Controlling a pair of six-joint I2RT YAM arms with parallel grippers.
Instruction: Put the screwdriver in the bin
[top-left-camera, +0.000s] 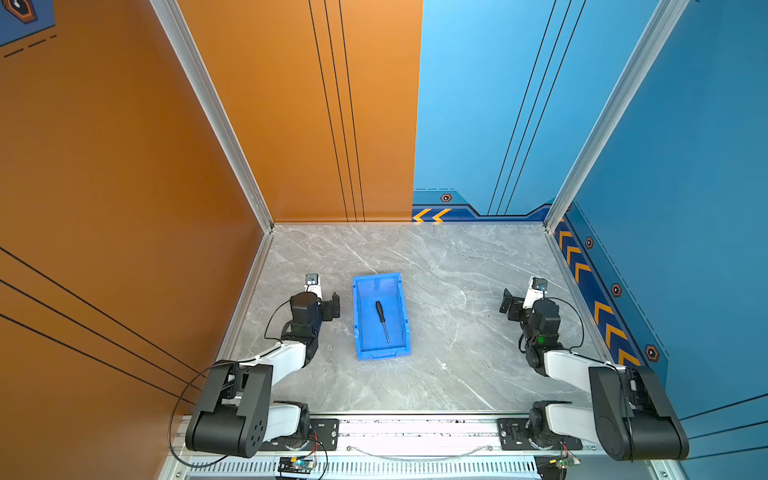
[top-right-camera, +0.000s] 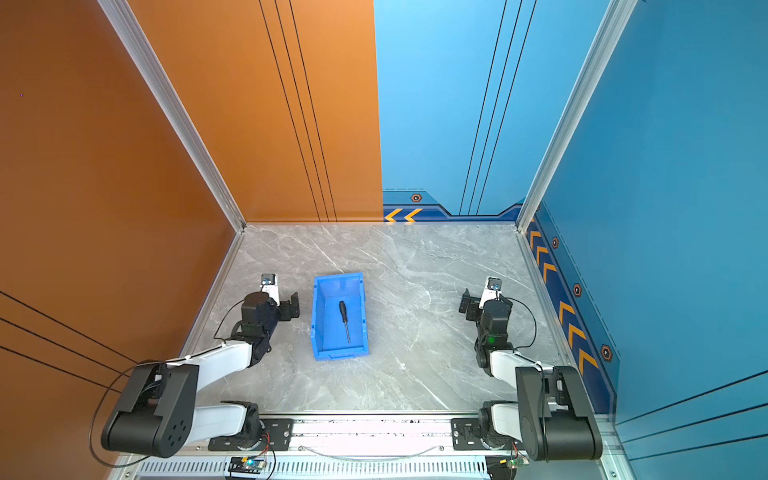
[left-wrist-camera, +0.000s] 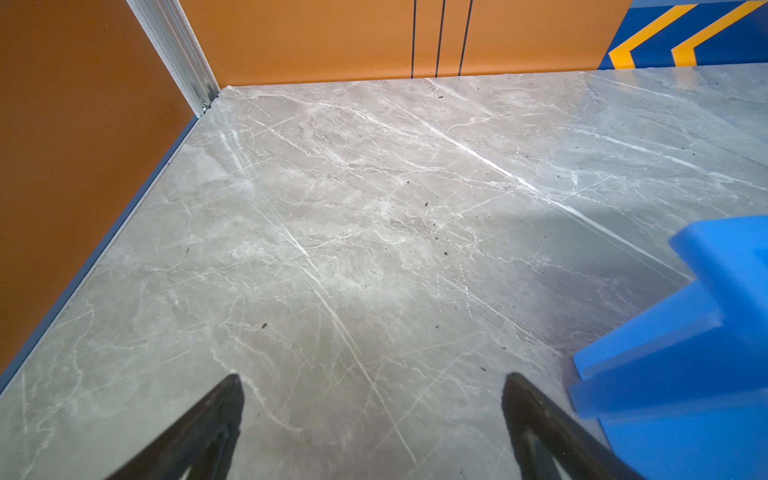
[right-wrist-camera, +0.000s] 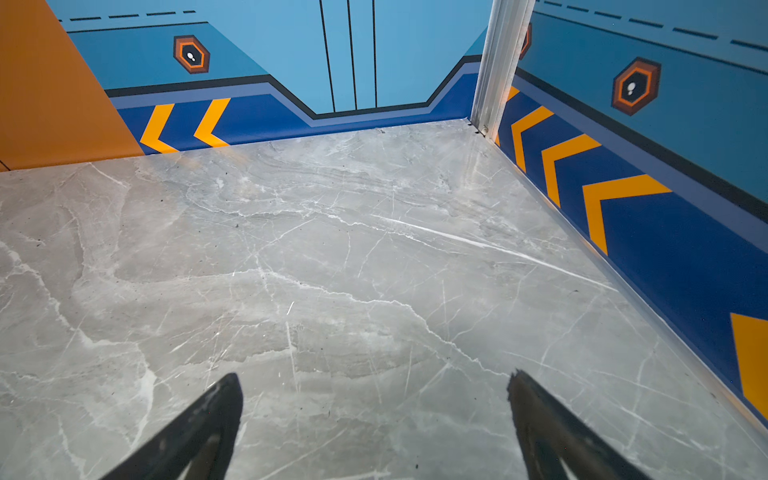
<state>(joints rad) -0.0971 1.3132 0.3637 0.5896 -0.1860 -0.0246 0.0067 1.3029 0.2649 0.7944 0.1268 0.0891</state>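
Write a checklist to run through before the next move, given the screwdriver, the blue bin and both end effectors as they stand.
1. Screwdriver lying inside bin: ok.
2. Bin sitting flat on table: ok.
3. Left end effector open, holding nothing: ok.
4. Right end effector open, holding nothing: ok.
5. Gap between left end effector and bin, in both top views: ok.

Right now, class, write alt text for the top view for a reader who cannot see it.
A black-handled screwdriver lies inside a blue bin on a grey marble table. The left arm and right arm rest either side of it, jaws empty.
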